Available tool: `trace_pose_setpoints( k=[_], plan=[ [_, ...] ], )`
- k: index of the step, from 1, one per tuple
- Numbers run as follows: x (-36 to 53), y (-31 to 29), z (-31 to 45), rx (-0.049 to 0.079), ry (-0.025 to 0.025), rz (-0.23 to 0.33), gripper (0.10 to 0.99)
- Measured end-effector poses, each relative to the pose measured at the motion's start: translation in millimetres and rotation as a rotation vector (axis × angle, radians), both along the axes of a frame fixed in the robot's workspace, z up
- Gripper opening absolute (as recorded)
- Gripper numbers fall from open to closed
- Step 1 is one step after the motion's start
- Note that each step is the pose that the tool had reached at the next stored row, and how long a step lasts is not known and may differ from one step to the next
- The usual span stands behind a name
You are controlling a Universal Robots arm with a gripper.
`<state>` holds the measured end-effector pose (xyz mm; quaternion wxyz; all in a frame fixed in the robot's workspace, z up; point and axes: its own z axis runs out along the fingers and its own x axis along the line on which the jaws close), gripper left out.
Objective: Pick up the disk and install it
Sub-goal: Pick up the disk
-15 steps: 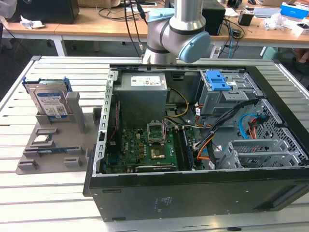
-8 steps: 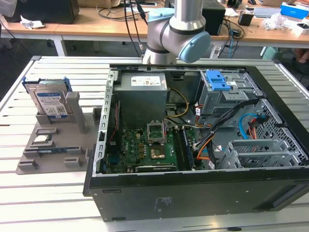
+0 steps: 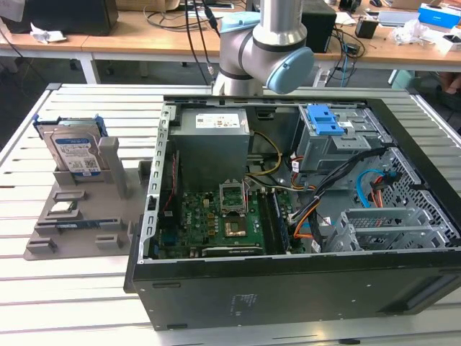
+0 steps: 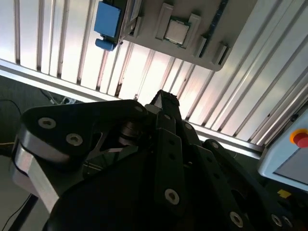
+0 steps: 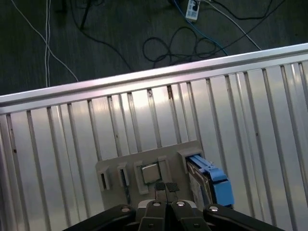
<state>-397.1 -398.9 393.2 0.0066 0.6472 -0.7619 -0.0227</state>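
Note:
The disk [image 3: 72, 151] stands on edge in a grey holder [image 3: 79, 216] on the slatted table, at the exterior view's left, beside the open computer case [image 3: 288, 288]. It has a white-and-blue label and a blue frame. In both wrist views the disk [image 5: 211, 185] [image 4: 108, 24] lies well below my gripper [image 5: 166, 188] [image 4: 163, 103]. The gripper hangs high over the table near the holder, fingers shut with nothing between them. The arm [image 3: 263, 43] rises behind the case.
Inside the case sit a grey metal box [image 3: 212, 137], a motherboard [image 3: 223, 216], a drive bay with a blue latch [image 3: 328, 122] and loose cables. A chip [image 5: 149, 172] rests in the holder. Cables lie on the floor beyond the table's edge [image 5: 144, 79].

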Motion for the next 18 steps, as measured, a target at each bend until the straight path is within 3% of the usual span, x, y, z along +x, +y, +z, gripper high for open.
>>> trace_pose_setpoints(
  k=[7, 11, 13, 15, 18],
  plan=[
    [0.0, 0.0, 0.0, 0.0, 0.0, 0.008, 0.11],
    [0.0, 0.0, 0.0, 0.0, 0.0, 0.009, 0.353],
    [0.0, 0.0, 0.0, 0.0, 0.0, 0.009, 0.353],
    [0.0, 0.0, 0.0, 0.0, 0.0, 0.01, 0.478],
    [0.0, 0.0, 0.0, 0.0, 0.0, 0.01, 0.478]
  ],
)
